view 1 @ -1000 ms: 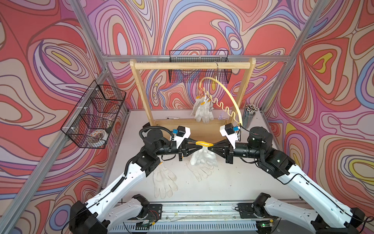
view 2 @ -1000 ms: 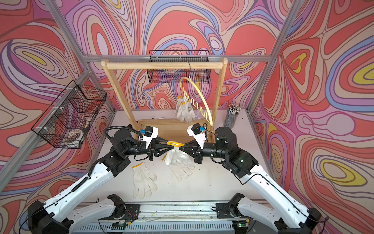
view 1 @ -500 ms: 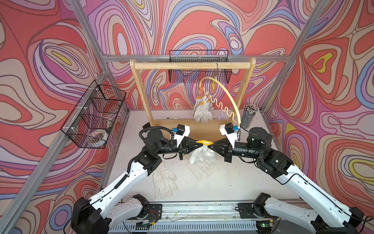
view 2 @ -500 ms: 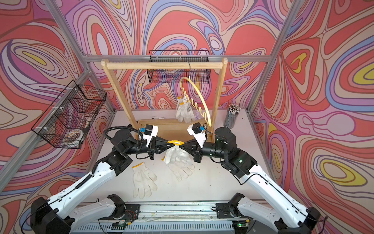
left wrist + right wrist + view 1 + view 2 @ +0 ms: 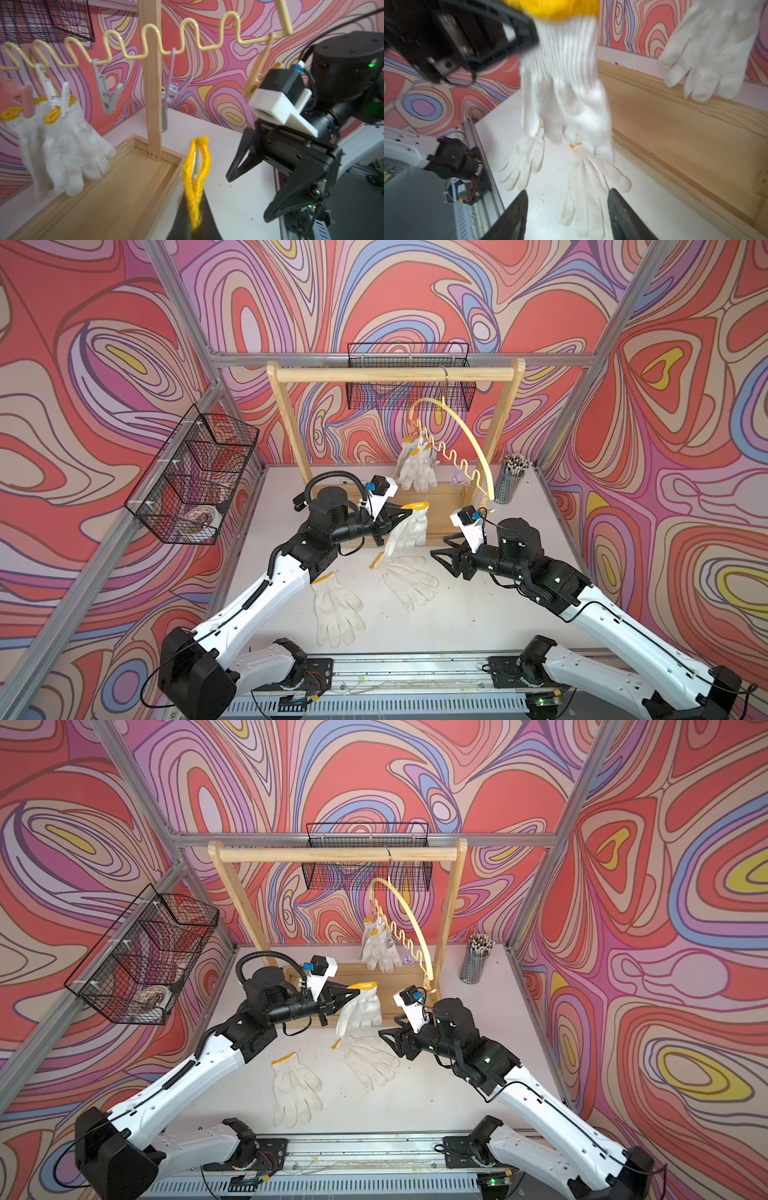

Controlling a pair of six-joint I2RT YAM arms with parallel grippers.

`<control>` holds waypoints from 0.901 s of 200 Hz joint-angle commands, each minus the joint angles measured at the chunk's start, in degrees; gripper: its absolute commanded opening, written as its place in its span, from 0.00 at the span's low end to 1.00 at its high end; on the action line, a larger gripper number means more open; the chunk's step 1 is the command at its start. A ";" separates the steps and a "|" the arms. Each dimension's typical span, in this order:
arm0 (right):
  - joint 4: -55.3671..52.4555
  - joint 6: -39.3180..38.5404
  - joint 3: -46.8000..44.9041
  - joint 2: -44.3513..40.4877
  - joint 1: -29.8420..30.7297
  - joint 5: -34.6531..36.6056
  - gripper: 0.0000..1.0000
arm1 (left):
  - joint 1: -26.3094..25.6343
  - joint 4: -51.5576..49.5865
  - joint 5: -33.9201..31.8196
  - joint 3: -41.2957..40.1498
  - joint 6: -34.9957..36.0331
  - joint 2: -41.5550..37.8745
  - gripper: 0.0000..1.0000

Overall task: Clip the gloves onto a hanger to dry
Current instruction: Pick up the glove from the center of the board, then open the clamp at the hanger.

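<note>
The left pincer (image 5: 405, 512) grips the yellow cuff of a white knitted cotton glove (image 5: 409, 533), dangling beneath it — the right pincer (image 5: 438, 544), jaws spread and empty, sits just beside. The pale yellow arched hanger (image 5: 471, 439) hangs beyond both.

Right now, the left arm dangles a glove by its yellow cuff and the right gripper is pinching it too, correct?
Not quite: the left gripper does dangle the glove by its yellow cuff, but the right gripper is open and clear of it, as the right wrist view shows.
</note>
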 commanded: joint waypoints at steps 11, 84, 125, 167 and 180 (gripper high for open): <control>1.66 7.07 -6.51 -2.40 -0.21 5.77 0.67 | 0.44 -1.95 -8.10 2.60 2.20 3.48 0.00; 7.78 13.02 -9.41 12.52 -0.41 10.86 0.65 | 0.61 -4.14 -14.40 9.09 3.54 10.55 0.00; 14.50 16.33 -14.43 9.65 -13.33 0.11 0.64 | 0.70 -6.07 -17.78 10.36 4.76 10.42 0.00; 18.08 11.71 -8.73 13.99 -24.18 -6.83 0.59 | 1.06 -5.90 -14.89 11.33 4.42 12.55 0.00; 21.48 10.06 -5.80 18.05 -26.42 -10.38 0.57 | 1.09 -6.26 -13.10 12.06 4.68 13.26 0.00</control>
